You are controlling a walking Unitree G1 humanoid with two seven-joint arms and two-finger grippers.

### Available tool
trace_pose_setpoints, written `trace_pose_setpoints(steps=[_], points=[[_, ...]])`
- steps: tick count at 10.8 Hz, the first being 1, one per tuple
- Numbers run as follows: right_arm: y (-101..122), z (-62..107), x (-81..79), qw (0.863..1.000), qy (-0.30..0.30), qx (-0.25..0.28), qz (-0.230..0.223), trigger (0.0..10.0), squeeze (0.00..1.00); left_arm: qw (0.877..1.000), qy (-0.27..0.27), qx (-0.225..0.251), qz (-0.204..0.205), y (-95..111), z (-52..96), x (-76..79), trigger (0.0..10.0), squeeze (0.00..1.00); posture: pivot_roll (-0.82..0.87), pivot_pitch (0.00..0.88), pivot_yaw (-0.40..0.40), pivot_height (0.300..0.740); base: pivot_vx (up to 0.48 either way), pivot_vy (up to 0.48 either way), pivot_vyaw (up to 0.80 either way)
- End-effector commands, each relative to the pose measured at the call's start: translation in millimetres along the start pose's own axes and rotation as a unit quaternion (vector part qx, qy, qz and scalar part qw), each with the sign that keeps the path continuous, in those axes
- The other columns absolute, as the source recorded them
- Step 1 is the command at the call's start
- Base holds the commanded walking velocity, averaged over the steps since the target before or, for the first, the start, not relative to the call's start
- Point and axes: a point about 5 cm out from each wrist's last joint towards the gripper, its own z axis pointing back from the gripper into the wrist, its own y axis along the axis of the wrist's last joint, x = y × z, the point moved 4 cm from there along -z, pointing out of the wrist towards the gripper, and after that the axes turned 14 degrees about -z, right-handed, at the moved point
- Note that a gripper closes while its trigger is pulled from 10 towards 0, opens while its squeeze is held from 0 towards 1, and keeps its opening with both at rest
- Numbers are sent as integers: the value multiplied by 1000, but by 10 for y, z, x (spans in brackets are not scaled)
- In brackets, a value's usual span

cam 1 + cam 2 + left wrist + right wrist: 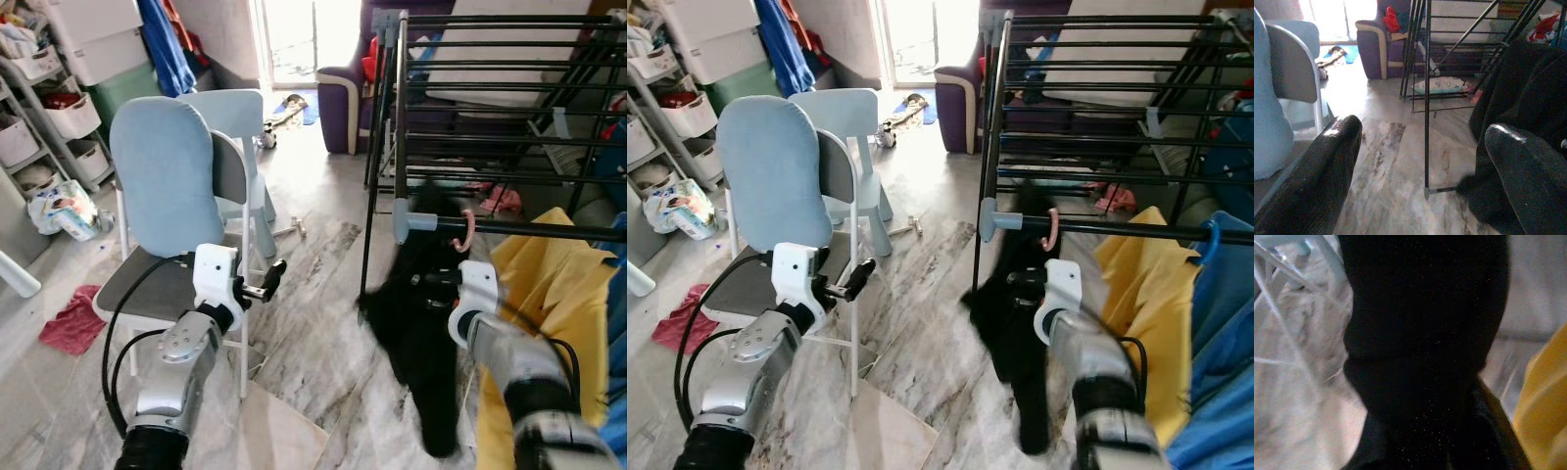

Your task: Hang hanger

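Observation:
A pink hanger hook (pixel 468 231) sits over the front rail (pixel 534 230) of a black drying rack, and a black garment (pixel 421 333) hangs from it, blurred. My right gripper (pixel 431 280) is pressed against that garment just below the rail; the right wrist view shows dark black cloth (pixel 1420 347) close up. My left gripper (pixel 268 280) is held out at chest height to the left of the rack, in front of a chair. It is open, its two black fingers (pixel 1327 166) spread with nothing between them.
A yellow garment (pixel 558 284) and a blue one (pixel 1220 323) hang on the same rail to the right. A chair with a light blue back (pixel 167 176) stands on the left. A red cloth (pixel 71 318) lies on the marble floor, with storage shelves (pixel 49 117) behind.

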Motion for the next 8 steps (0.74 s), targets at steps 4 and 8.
trace_pose_setpoints(steps=[4,8], points=[[159,383,75,992,-48,104,46,10000,1000,1000,-25,2,1,37,81,145,10000,0,-166,0,66,740,0,0,0],[134,652,78,985,-86,140,51,10000,1000,998,-58,0,3,49,96,281,10000,0,-184,0,74,740,0,0,0]])
